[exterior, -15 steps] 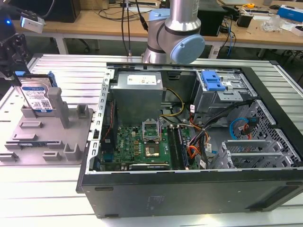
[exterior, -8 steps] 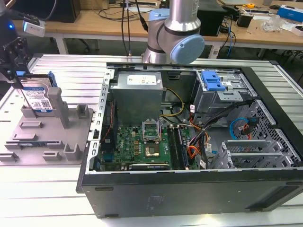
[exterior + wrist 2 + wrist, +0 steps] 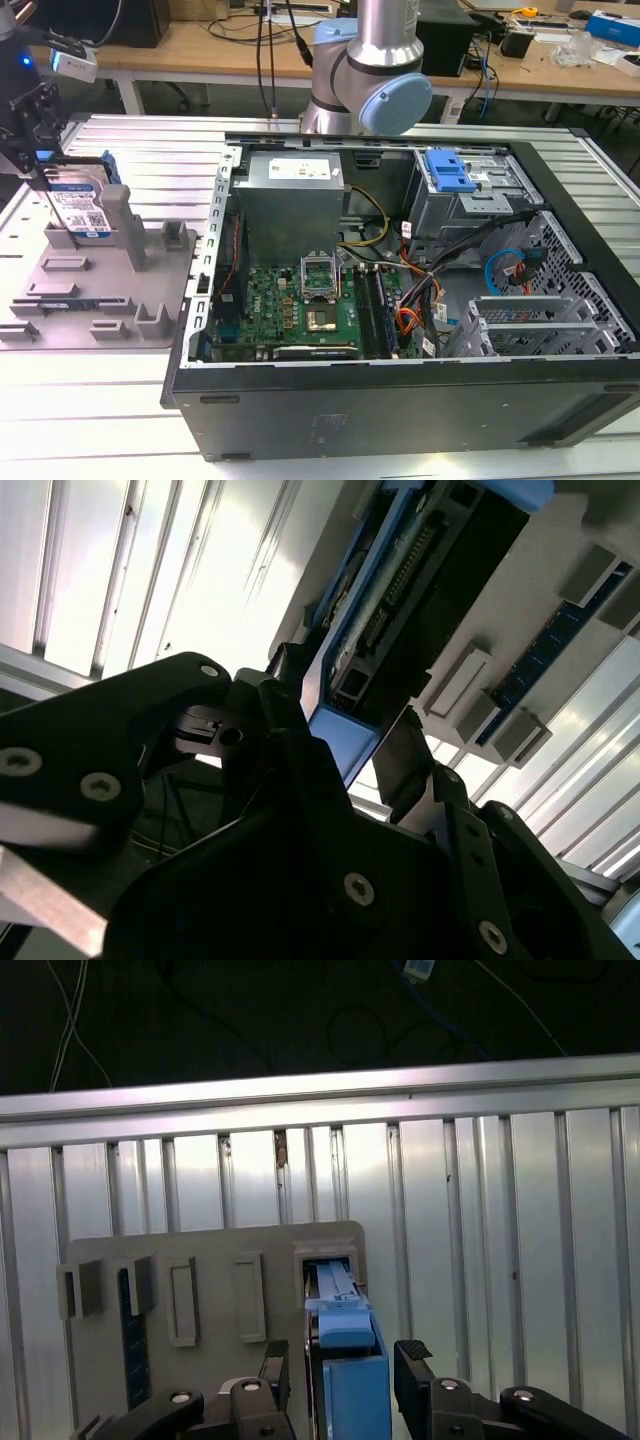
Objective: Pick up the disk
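Exterior view, upper left: gripper (image 3: 42, 172) fingers (image 3: 412, 1355) stand open around the upright disk (image 3: 82, 212). Grasp not yet made; lifting needs a straight pull from its plate (image 3: 110, 292).

1. Between the open jaws: the flat silver-grey metal disk (image 3: 80, 210) with a paper label; its blue plastic rail (image 3: 355, 1390) is smooth and faintly glossy.
2. The black gripper (image 3: 345, 1352) is matt.
3. Below the jaws: the matt grey plastic fixture plate (image 3: 90, 285) and the ribbed, brushed-metal table (image 3: 450, 1210).

Open air above the plate (image 3: 60, 290); a tall post (image 3: 120, 225) stands just beside the disk (image 3: 82, 212) (on the computer case's (image 3: 400, 400) side); low blocks (image 3: 178, 237) nearby.
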Available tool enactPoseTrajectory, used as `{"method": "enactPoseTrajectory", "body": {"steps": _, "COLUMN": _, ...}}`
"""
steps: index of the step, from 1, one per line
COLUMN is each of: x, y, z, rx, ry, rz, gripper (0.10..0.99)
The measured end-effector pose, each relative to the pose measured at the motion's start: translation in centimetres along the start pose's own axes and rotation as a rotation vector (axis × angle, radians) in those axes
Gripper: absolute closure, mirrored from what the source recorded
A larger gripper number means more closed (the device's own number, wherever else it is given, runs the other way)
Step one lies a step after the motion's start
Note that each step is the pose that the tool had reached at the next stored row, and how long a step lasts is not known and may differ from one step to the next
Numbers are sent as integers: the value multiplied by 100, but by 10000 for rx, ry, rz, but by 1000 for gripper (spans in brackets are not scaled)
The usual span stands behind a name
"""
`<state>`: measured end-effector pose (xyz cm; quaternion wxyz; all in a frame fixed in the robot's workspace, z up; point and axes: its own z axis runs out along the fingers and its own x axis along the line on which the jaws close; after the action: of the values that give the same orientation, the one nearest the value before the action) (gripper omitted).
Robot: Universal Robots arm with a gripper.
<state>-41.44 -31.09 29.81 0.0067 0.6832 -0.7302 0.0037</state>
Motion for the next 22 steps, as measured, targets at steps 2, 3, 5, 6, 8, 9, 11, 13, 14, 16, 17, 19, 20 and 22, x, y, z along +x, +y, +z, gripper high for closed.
{"method": "enactPoseTrajectory", "body": {"steps": 2, "x": 0, "y": 0, "z": 2, "rx": 2, "ry": -2, "rz": -1, "gripper": 561}}
{"method": "enactPoseTrajectory", "body": {"steps": 3, "x": 0, "y": 0, "z": 2, "rx": 3, "ry": -1, "rz": -1, "gripper": 561}}
{"method": "enactPoseTrajectory", "body": {"steps": 5, "x": 0, "y": 0, "z": 2, "rx": 3, "ry": -1, "rz": 0, "gripper": 631}}
{"method": "enactPoseTrajectory", "body": {"steps": 6, "x": 0, "y": 0, "z": 3, "rx": 3, "ry": -1, "rz": -1, "gripper": 631}}
{"method": "enactPoseTrajectory", "body": {"steps": 8, "x": 0, "y": -1, "z": 3, "rx": 3, "ry": -1, "rz": -2, "gripper": 631}}
{"method": "enactPoseTrajectory", "body": {"steps": 9, "x": 0, "y": 0, "z": 3, "rx": 2, "ry": -1, "rz": -2, "gripper": 631}}
{"method": "enactPoseTrajectory", "body": {"steps": 11, "x": 0, "y": 0, "z": 3, "rx": 2, "ry": -1, "rz": -2, "gripper": 631}}
{"method": "enactPoseTrajectory", "body": {"steps": 13, "x": 0, "y": 0, "z": 4, "rx": 2, "ry": -1, "rz": -3, "gripper": 631}}
{"method": "enactPoseTrajectory", "body": {"steps": 14, "x": 0, "y": 0, "z": 5, "rx": 3, "ry": -1, "rz": -3, "gripper": 631}}
{"method": "enactPoseTrajectory", "body": {"steps": 16, "x": 0, "y": -1, "z": 5, "rx": 3, "ry": -1, "rz": -4, "gripper": 631}}
{"method": "enactPoseTrajectory", "body": {"steps": 17, "x": 0, "y": 0, "z": 7, "rx": 3, "ry": -2, "rz": -4, "gripper": 631}}
{"method": "enactPoseTrajectory", "body": {"steps": 19, "x": 0, "y": -1, "z": 8, "rx": 3, "ry": -1, "rz": -5, "gripper": 710}}
{"method": "enactPoseTrajectory", "body": {"steps": 20, "x": 0, "y": 0, "z": 8, "rx": 2, "ry": -1, "rz": -5, "gripper": 718}}
{"method": "enactPoseTrajectory", "body": {"steps": 22, "x": 0, "y": 0, "z": 9, "rx": 2, "ry": -1, "rz": -6, "gripper": 718}}
